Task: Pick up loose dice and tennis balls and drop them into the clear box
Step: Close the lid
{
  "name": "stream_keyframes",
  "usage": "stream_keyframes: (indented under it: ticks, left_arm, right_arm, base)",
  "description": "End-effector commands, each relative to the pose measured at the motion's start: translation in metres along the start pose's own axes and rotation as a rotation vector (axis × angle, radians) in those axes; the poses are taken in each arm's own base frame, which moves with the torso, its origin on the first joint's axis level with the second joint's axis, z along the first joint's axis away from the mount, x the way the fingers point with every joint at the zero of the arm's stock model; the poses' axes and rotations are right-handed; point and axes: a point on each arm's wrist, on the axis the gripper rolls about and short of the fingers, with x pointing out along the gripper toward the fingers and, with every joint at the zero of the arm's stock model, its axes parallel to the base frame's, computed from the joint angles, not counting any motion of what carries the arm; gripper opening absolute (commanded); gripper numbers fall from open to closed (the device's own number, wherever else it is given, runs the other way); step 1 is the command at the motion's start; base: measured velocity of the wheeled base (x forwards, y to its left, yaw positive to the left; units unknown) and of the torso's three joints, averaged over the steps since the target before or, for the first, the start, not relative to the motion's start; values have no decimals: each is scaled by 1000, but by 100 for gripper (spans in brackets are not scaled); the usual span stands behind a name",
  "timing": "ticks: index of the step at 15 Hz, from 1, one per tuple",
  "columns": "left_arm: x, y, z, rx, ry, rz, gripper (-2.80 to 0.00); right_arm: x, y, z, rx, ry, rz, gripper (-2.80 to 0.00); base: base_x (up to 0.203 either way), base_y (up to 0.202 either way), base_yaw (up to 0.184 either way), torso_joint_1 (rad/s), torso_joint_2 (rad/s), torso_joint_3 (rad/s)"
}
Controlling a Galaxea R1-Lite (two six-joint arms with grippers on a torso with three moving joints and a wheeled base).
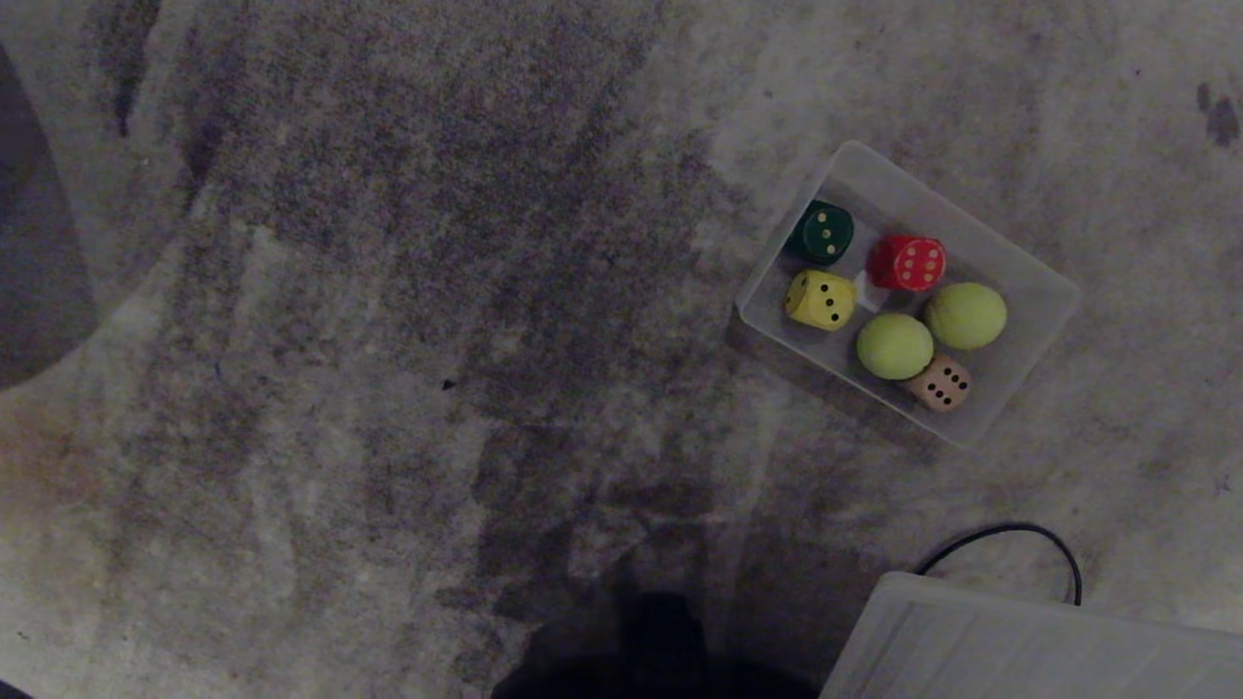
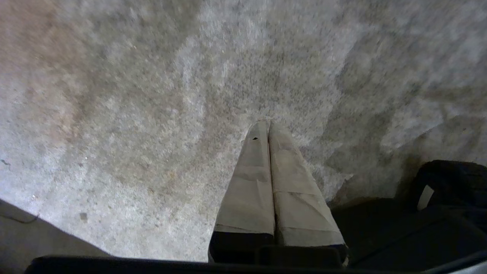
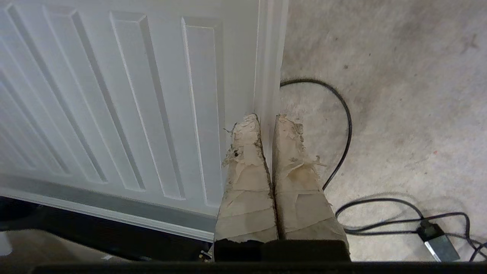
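The clear box (image 1: 1044, 282) lies on the carpet at the right of the head view. Inside it sit a dark green die (image 1: 822, 233), a red die (image 1: 907, 262), a yellow die (image 1: 821, 299) and a tan die (image 1: 940, 382), plus two tennis balls (image 1: 894, 346) (image 1: 966, 316). Neither arm shows in the head view. My left gripper (image 2: 268, 123) hangs shut and empty over bare carpet. My right gripper (image 3: 266, 118), its tape-wrapped fingers (image 3: 249, 160) closed, holds the ribbed panel's edge.
A flat ribbed clear panel (image 1: 1020, 646) (image 3: 114, 102) is at the near right, with a black cable (image 1: 1029, 544) (image 3: 342, 125) looping past it. A small power adapter (image 3: 437, 241) sits on the cable. Stained grey carpet (image 1: 437, 340) covers the floor.
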Motion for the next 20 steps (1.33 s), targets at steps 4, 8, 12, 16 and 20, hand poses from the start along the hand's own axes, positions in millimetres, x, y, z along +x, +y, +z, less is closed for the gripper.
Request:
stream_keyframes:
  ticks: [4,8,12,16,20]
  left_arm:
    - [0,0,0,1,2,0,-280]
    - [0,0,0,1,2,-2,-280]
    - [0,0,0,-9,2,1,-280]
    - [0,0,-1,-9,3,1,-280]
    - [0,0,0,-9,3,1,-280]
  right_arm:
    - [0,0,0,5,2,0,-280]
    - [0,0,0,4,2,0,-280]
    - [-1,0,4,9,-10,-17,-280]
    - [14,2,47,95,80,-74,-280]
    - [71,3,89,254,149,-133,-280]
  base:
    - [0,0,0,4,1,-70]
    - [0,0,0,0,0,0]
    - [0,0,0,0,0,0]
    - [0,0,0,0,0,0]
    - [0,0,0,0,0,0]
